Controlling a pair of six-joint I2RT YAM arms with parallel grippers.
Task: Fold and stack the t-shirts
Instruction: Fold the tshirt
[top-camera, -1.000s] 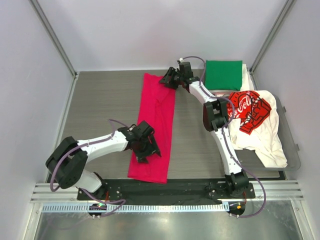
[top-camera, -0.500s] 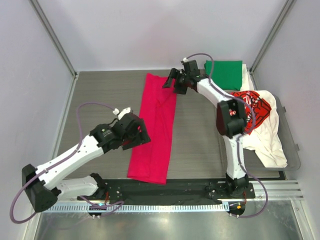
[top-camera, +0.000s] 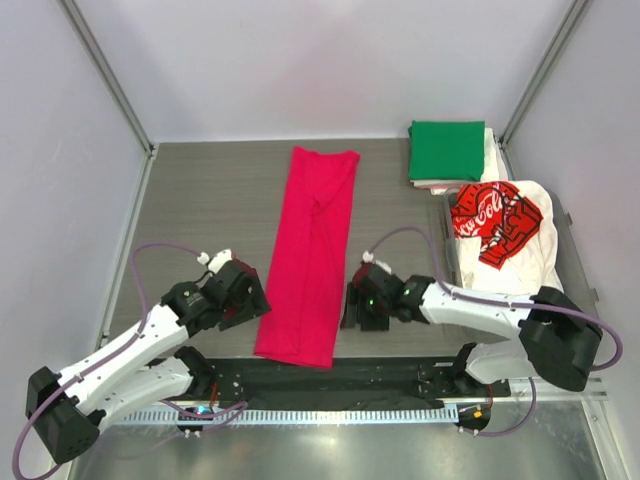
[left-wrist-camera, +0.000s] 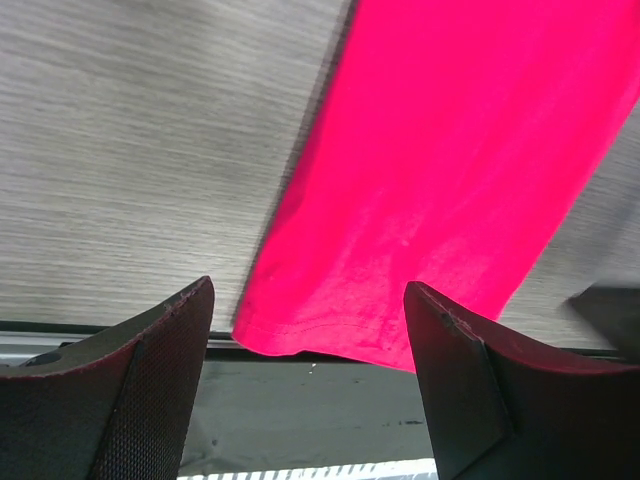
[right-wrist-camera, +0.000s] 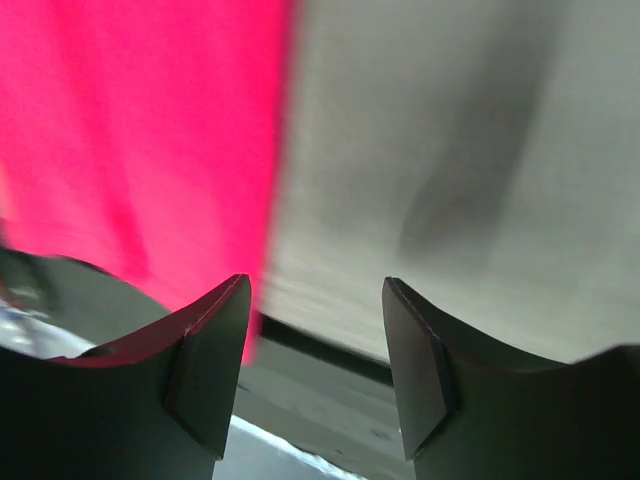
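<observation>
The magenta-red t-shirt (top-camera: 312, 250) lies folded into a long narrow strip down the middle of the table; its near hem shows in the left wrist view (left-wrist-camera: 430, 230) and its edge in the right wrist view (right-wrist-camera: 130, 140). My left gripper (top-camera: 248, 298) is open and empty just left of the strip's near end. My right gripper (top-camera: 358, 305) is open and empty just right of it. A folded green t-shirt (top-camera: 447, 150) lies at the back right on pale cloth. The white t-shirt with red-black print (top-camera: 500, 235) lies crumpled at the right.
A clear tray (top-camera: 588, 290) holds the white shirt at the right edge. The dark mounting rail (top-camera: 330, 378) runs along the near table edge, just past the strip's hem. Frame posts stand at the back corners.
Both arms left the shirt. The right gripper swung from the strip's far end to its near right side. The left gripper pulled off the cloth to the strip's left.
</observation>
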